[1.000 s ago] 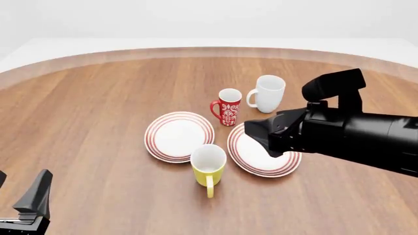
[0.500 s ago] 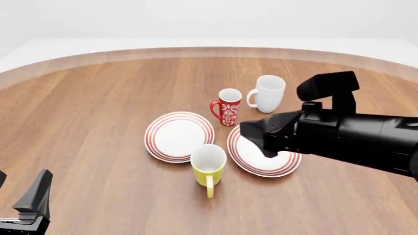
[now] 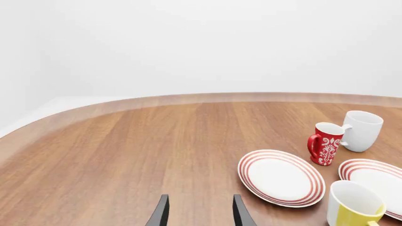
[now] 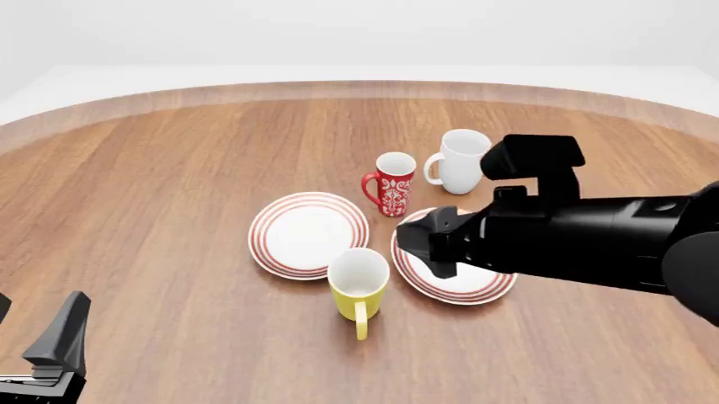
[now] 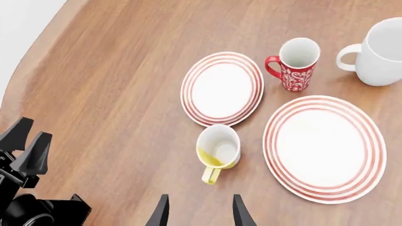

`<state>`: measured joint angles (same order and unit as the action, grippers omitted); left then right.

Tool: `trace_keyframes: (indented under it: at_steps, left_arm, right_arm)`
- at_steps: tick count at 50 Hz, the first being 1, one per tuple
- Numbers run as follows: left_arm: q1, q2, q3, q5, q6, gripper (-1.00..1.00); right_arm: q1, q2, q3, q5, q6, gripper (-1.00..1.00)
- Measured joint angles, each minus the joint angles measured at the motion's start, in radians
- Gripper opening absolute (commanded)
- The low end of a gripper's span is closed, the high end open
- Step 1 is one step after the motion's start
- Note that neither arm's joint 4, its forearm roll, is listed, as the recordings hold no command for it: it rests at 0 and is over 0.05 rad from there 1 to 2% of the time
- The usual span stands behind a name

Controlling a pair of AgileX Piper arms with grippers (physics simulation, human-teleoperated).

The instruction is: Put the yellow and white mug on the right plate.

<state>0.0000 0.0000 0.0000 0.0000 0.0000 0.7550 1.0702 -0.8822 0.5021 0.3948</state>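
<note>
**Right arm on the approach, mug not yet gripped**

The small yellow mug with the white inside [image 4: 359, 286] stands upright on the brown wooden table [image 4: 168, 185], low in the middle of the front view, its handle pointing toward the bottom edge. It sits in the gap between the two round white plates with red rim rings: the left plate [image 4: 308, 234] just above and to its left, the right plate [image 4: 455, 273] just to its right. Whether the mug's rim touches either plate is hard to tell from these angles.

The right gripper [image 5: 198, 213] hangs above the table over the near side of the right plate, its fingers spread apart with nothing between them; in its own wrist view the mug lies just ahead of the fingertips. The left gripper [image 3: 197, 212] sits idle in the lower left corner of the front view, also spread and empty.

The step in hand looks like the reach for the mug. Next the right gripper must descend and line its fingers over the mug's wall or handle, then pinch, lift and carry it sideways onto the right plate, clear of the red-and-white patterned mug [image 4: 392, 183] and the larger plain white mug [image 4: 460, 160] standing beyond.
</note>
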Motion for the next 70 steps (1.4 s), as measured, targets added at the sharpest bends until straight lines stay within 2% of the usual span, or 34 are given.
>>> trace_keyframes:
  at_steps: [16,36,52,70]
  left_arm:
    - [0.000,0.000,0.000,0.000,0.000,1.00]
    - [0.000,0.000,0.000,0.000,0.000,1.00]
    - [0.000,0.000,0.000,0.000,0.000,1.00]
    - [0.000,0.000,0.000,0.000,0.000,1.00]
  right_arm:
    - [0.005,0.037,-0.034,0.072,0.018,1.00]
    - [0.016,0.106,-0.039,0.074,0.063,1.00]
    - [0.001,0.168,-0.048,0.039,0.095,1.00]
    - [0.003,0.241,-0.014,-0.047,0.141,1.00]
